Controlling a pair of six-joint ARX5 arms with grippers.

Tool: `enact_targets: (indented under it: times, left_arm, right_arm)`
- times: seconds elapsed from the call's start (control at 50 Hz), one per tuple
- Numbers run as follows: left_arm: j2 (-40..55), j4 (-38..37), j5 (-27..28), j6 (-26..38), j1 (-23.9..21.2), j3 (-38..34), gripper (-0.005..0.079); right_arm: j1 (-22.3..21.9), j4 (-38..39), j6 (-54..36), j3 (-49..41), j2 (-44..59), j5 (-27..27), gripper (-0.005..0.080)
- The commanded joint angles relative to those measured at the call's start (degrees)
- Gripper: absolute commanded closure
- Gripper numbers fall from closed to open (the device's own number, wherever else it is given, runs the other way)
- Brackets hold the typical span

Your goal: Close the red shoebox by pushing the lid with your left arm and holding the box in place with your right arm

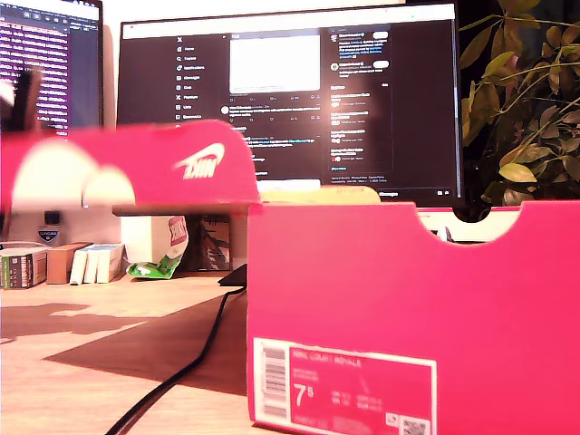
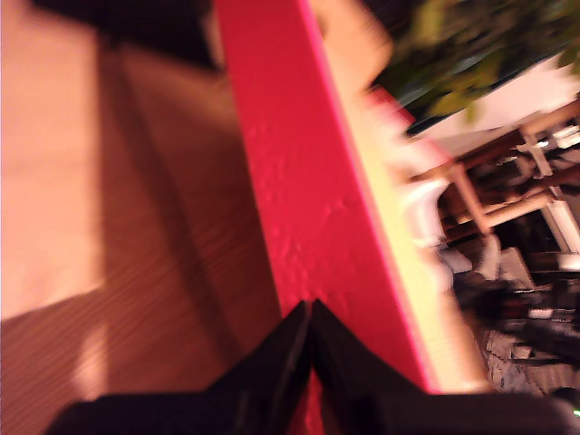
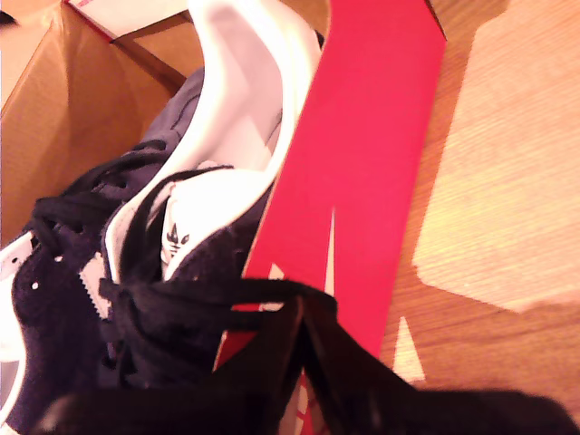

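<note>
Red shoebox (image 1: 412,317) sits near the camera at the exterior view's right, on a wooden worktop (image 1: 109,353), size label facing the lens. Its lid (image 1: 136,168) is raised and swung out toward the exterior view's left, roughly level, w/ a white logo showing; the hinge side looks to be where lid meets box, near mid-frame. So the lid's long axis runs left-right in that view, and closing it likely means swinging its free left end up and over toward the right.

My first hand (image 2: 311,349) has its fingers pressed together, clenched on nothing, tips right against a red panel edge, probably the lid, though blur makes that uncertain.

My second hand (image 3: 304,331) is also clenched w/ nothing between the fingers, tips at the box's red side wall, just beside dark sneakers (image 3: 109,272) w/ white lining lying inside.

Judgement: first hand is nearer the lid, second nearer the box body.

Behind: monitor (image 1: 290,100), plant (image 1: 521,100).
</note>
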Motion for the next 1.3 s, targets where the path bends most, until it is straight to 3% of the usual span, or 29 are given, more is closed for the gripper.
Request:
enact_targets:
  times: [0.0, 0.32, 0.86, 1.02, 1.28]
  left_arm:
    - [-2.7, -0.3, 1.6, -1.2, -3.3, 0.1, 0.0761]
    - [-10.0, 0.4, -0.7, -5.0, -8.9, 0.1, 0.0761]
    - [-10.0, 16.6, -10.4, -15.7, -25.8, 0.1, 0.0761]
    - [-10.0, 21.0, -13.0, -19.1, -28.6, 0.2, 0.0762]
    - [-10.0, 25.9, -14.8, -21.2, -32.4, 1.1, 0.0761]
  right_arm:
    - [1.1, 1.0, -0.2, -0.5, 0.6, -3.2, 0.0764]
    - [1.2, 4.0, 0.2, -0.5, 0.6, -4.4, 0.0764]
    - [6.2, 9.1, 2.5, -0.5, 3.2, -2.4, 0.0764]
    - [6.2, 11.7, 1.4, -0.5, 4.6, 2.2, 0.0764]
    - [6.1, 15.3, 1.4, -0.4, 4.6, -2.2, 0.0764]
